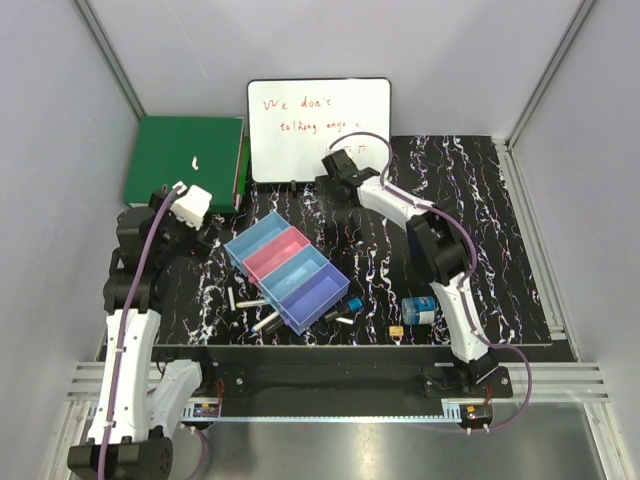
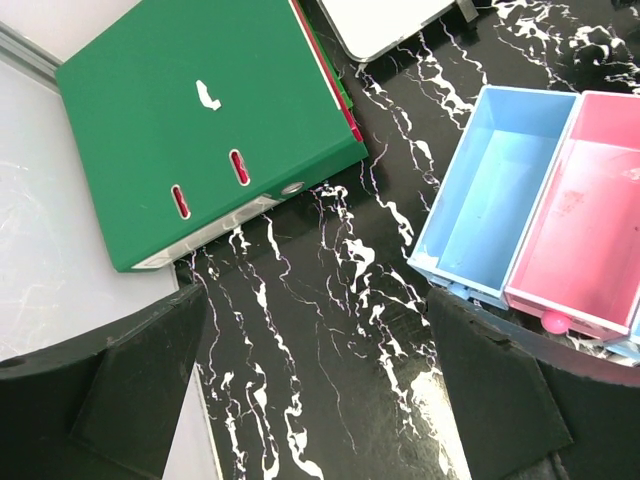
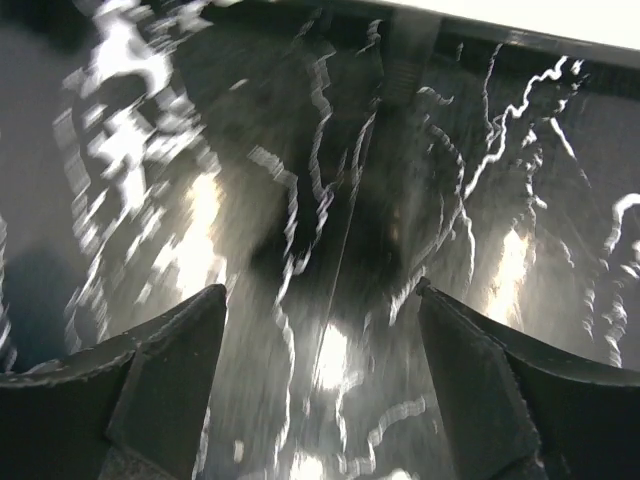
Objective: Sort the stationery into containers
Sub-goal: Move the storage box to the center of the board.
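The containers (image 1: 290,270), a row of light blue, pink, light blue and purple bins, sit mid-table; the left wrist view shows the first blue bin (image 2: 500,190) and the pink one (image 2: 590,210), both bare inside. Loose stationery lies near them: markers (image 1: 250,303) (image 1: 265,322) (image 1: 345,320), a blue-white cylinder (image 1: 420,310) and a tiny yellow piece (image 1: 397,331). My left gripper (image 1: 205,235) (image 2: 315,350) hangs open over bare mat left of the bins. My right gripper (image 1: 335,162) (image 3: 320,340) is open and holds nothing, low over the mat by the whiteboard; its view is blurred.
A green binder (image 1: 185,160) (image 2: 200,130) lies at the back left. The whiteboard (image 1: 318,128) stands at the back centre, its lower edge (image 3: 560,25) just ahead of my right gripper. The black marbled mat (image 1: 480,230) ends at metal rails on the right and front.
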Tool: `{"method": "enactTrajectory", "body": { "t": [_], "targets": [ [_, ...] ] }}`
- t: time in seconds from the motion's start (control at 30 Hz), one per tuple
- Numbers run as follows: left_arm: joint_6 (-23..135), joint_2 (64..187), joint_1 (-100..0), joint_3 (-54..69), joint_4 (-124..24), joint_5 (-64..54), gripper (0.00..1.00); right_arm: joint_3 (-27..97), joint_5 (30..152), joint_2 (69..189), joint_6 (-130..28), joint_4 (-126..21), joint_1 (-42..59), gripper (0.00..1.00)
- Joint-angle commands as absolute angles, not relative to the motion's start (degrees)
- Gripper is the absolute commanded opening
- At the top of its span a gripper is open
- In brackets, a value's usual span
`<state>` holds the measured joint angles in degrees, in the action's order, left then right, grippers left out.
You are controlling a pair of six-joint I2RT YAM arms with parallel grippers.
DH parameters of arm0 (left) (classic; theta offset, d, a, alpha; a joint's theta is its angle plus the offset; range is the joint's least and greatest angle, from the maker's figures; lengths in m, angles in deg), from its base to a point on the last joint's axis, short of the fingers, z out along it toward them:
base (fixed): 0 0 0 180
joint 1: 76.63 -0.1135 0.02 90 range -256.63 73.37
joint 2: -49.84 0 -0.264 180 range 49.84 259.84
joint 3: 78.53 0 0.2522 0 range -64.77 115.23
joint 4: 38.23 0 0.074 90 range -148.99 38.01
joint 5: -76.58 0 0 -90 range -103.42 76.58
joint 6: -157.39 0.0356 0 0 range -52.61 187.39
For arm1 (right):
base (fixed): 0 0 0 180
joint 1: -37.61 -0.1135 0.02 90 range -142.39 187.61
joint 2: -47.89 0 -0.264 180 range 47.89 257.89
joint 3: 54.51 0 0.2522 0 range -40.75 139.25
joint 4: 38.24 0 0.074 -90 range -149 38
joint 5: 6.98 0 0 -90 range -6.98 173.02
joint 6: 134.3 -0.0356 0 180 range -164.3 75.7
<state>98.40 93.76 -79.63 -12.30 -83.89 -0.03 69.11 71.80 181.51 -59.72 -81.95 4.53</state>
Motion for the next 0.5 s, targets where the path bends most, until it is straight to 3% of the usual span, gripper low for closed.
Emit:
{"method": "enactTrajectory", "body": {
  "t": [0.0, 0.13, 0.27, 0.47],
  "targets": [
    [98.4, 91.9, -79.9, -11.2, -84.5, 2.3, 0.99, 66.7, 75.5, 167.2, -49.9, -82.1, 3.4, 0.88],
    [99.1, 90.2, -79.9, -12.4, -85.2, 4.2, 0.99, 62.7, 77.3, 159.7, -36.9, -85.9, 3.4, 0.95],
    [100.9, 88.3, -79.8, -13.3, -86.5, 5.3, 0.99, 66.6, 91.9, 156.3, -23.4, -97.4, 3.3, 1.00],
    [103.9, 85.8, -79.9, -15.2, -87.9, 5.7, 0.99, 71.8, 95.3, 154.7, -15.8, -105.7, 3.0, 1.00]
  ]
}}
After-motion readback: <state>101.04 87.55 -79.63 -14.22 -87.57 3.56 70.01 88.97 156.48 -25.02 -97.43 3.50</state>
